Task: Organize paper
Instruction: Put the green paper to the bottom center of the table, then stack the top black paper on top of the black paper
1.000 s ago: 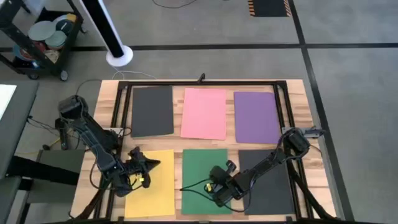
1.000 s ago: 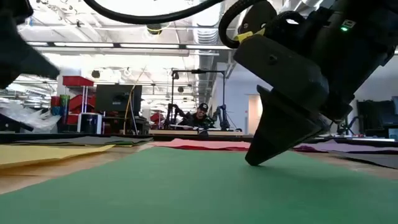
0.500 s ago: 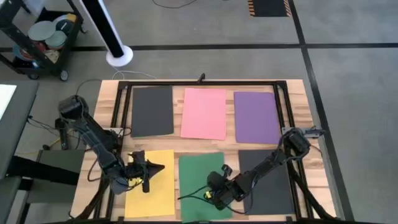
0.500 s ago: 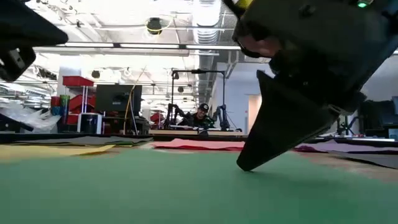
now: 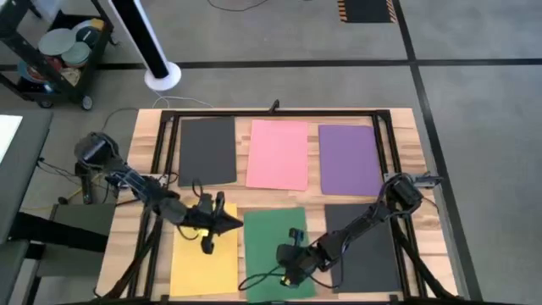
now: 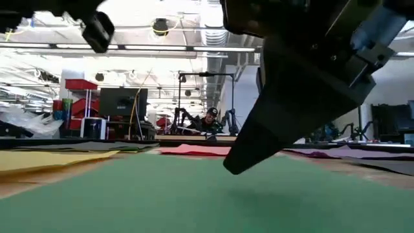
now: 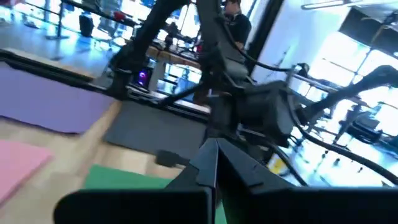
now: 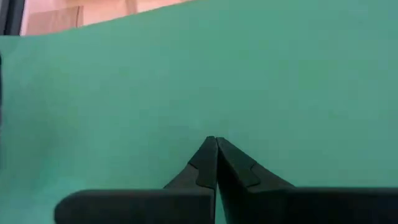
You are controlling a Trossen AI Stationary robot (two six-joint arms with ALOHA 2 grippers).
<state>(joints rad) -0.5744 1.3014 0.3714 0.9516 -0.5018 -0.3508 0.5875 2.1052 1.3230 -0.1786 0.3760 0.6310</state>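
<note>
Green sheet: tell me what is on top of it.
Just above the green sheet, the right gripper hovers, jaws shut. The left gripper hovers near its edge. What lies underneath is covered.

Both arms are showing dark, jointed links with black cables trailing alongside. The left gripper (image 5: 227, 224) and right gripper (image 5: 286, 273) are wearing small yellow marks.
</note>
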